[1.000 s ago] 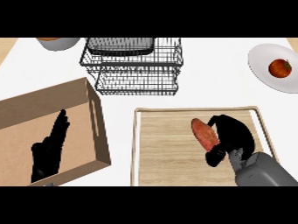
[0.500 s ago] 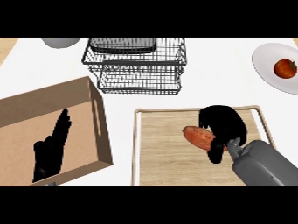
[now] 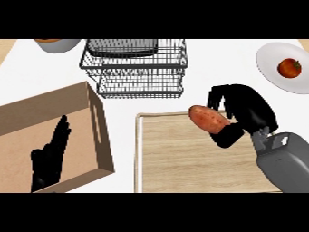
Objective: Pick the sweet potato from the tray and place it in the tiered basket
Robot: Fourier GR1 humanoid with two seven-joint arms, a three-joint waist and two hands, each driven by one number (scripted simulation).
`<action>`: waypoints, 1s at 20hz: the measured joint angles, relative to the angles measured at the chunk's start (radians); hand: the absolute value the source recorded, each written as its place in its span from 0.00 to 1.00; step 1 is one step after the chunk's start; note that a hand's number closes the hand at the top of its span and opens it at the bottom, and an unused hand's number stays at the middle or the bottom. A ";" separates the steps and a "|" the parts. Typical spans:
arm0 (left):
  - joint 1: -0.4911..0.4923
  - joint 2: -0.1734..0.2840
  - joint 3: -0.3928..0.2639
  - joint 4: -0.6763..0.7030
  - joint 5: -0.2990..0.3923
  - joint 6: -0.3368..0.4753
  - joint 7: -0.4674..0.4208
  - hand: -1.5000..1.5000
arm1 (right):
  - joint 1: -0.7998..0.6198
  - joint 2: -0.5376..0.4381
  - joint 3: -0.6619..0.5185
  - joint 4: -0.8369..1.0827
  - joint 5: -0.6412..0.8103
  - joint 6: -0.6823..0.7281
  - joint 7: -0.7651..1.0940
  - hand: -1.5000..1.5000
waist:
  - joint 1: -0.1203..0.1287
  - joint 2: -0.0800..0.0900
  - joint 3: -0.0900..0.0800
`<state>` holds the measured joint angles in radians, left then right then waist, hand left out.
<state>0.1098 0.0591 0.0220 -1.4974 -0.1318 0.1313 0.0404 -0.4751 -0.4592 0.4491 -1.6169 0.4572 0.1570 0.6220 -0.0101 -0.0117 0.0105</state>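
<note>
The right hand (image 3: 247,108) clasped the sweet potato (image 3: 209,118) above the tray (image 3: 183,158), near the tiered basket (image 3: 135,68).

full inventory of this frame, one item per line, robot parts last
sweet potato: 1, orange-brown, in the right hand over the tray's top edge
tray: 1, light wood, lower centre
tiered basket: 1, black wire, top centre
plate: 1, white, upper right
tomato: 1, red, on the plate
bowl: 1, white, top left, cut off
wooden box: 1, tan, left
left hand: 1, black, open, over the box
right hand: 1, black, curled round the sweet potato
</note>
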 measured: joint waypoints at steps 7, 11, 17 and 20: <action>0.007 -0.009 0.011 -0.010 -0.012 0.001 0.006 0.50 | -0.069 -0.045 -0.204 -0.269 -0.112 0.015 0.093 1.00 | -0.009 -0.003 -0.001; 0.008 -0.012 0.007 -0.016 -0.013 -0.016 0.003 0.50 | -0.161 -0.084 -0.286 -0.360 -0.154 0.079 0.170 1.00 | 0.001 0.000 -0.004; -0.016 -0.016 0.014 0.007 -0.014 -0.026 -0.014 0.50 | -0.349 -0.066 -0.338 -0.319 -0.175 0.134 0.274 1.00 | 0.016 0.003 -0.003; -0.021 -0.020 0.008 0.004 -0.027 -0.021 0.002 0.50 | -0.426 -0.045 -0.337 -0.263 -0.167 0.148 0.299 1.00 | 0.020 0.004 -0.004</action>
<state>0.0884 0.0391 0.0297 -1.4930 -0.1588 0.1108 0.0419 -0.9008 -0.5043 0.1123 -1.8803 0.2900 0.3054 0.9206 0.0098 -0.0073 0.0068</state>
